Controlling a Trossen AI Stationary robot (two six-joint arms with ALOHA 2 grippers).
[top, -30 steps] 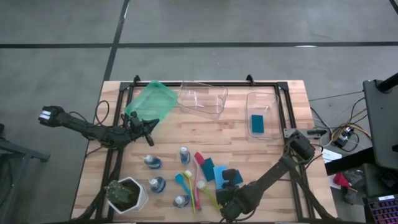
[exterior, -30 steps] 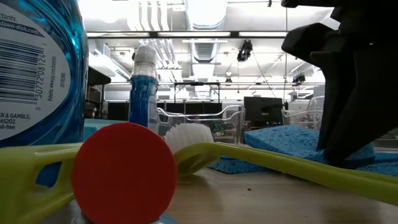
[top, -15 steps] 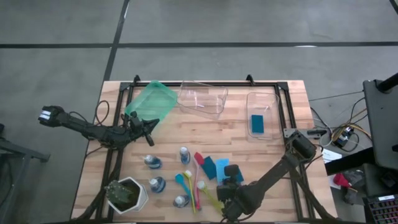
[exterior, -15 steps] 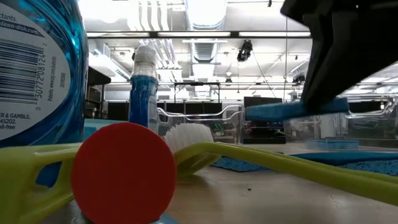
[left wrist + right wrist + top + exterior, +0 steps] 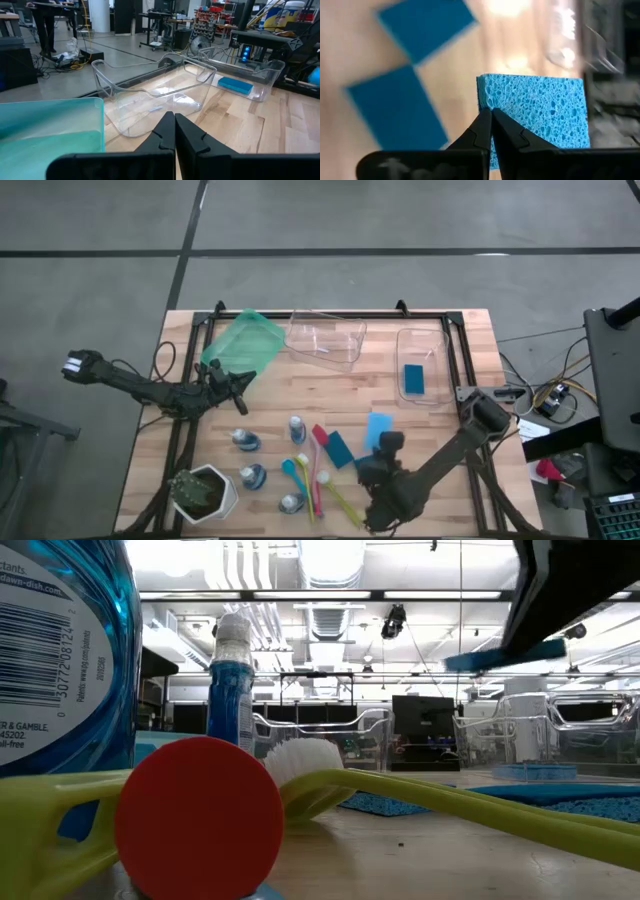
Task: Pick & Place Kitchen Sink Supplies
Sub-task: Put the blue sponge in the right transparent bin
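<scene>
Your right gripper (image 5: 381,442) is pinched tight on one edge of a light blue rectangular sponge (image 5: 379,428), and it carries that sponge in the air above the wooden table (image 5: 440,420); from the low view you see the sponge (image 5: 505,656) hanging well clear of the tabletop. In your right wrist view the two dark fingers (image 5: 492,131) meet on the porous sponge (image 5: 540,112).

Under and beside it, a darker teal rectangular sponge (image 5: 338,448) lies flat on the wood, just beside a pink long-handled brush (image 5: 320,438). A yellow-green long-handled brush (image 5: 335,495) and a teal long-handled brush (image 5: 294,472) lie near them. Four small clear bottles of blue liquid with white caps (image 5: 297,428) stand about this cluster.

Another blue sponge (image 5: 413,378) lies inside the narrow clear plastic bin (image 5: 421,340) at the table's far right. A wider clear plastic bin (image 5: 325,338) sits in the middle, and a green plastic bin (image 5: 243,346) to its left.

Your left gripper (image 5: 244,378) waits with its fingers pressed together on nothing, near the green bin's edge. A white pot with a green plant (image 5: 203,492) stands at the near left corner
</scene>
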